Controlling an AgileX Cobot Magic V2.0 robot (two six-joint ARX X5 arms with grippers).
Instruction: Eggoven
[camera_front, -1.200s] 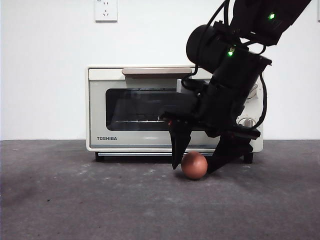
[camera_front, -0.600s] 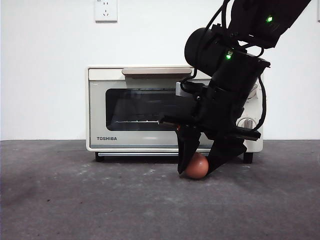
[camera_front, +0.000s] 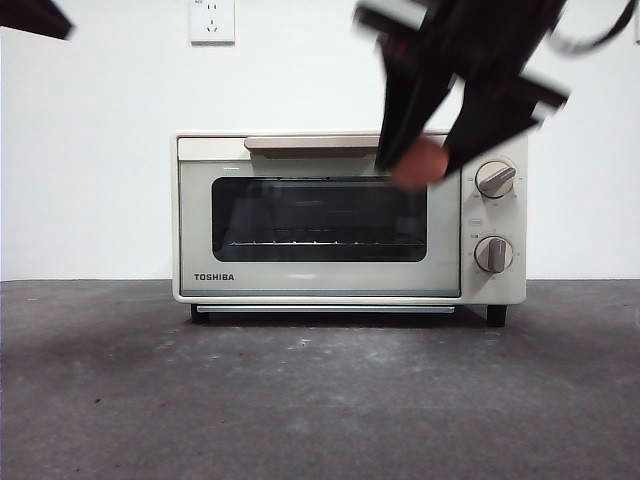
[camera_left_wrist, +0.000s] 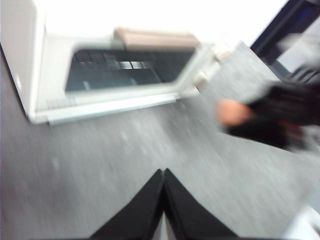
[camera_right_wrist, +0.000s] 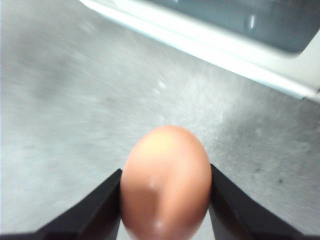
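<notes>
A reddish-brown egg (camera_front: 419, 163) hangs in the air in front of the oven's upper right, held by my right gripper (camera_front: 425, 155), which comes down from the top of the front view. In the right wrist view the egg (camera_right_wrist: 165, 183) fills the space between the two black jaws, high above the table. The cream TOSHIBA oven (camera_front: 200, 230) stands at the back with its door closed, and its tan bar handle (camera_front: 312, 143) runs along the top. My left gripper (camera_left_wrist: 163, 176) is shut and empty, high over the table at the top left of the front view.
Two knobs (camera_front: 494, 180) sit on the oven's right panel. A wall socket (camera_front: 211, 20) is above the oven. The left arm shows as a black tip (camera_front: 30, 15) at the top left corner of the front view.
My right gripper closed on the egg on the table and has lifted it up to the height of the oven's top. A black arm tip has appeared at the top left.
</notes>
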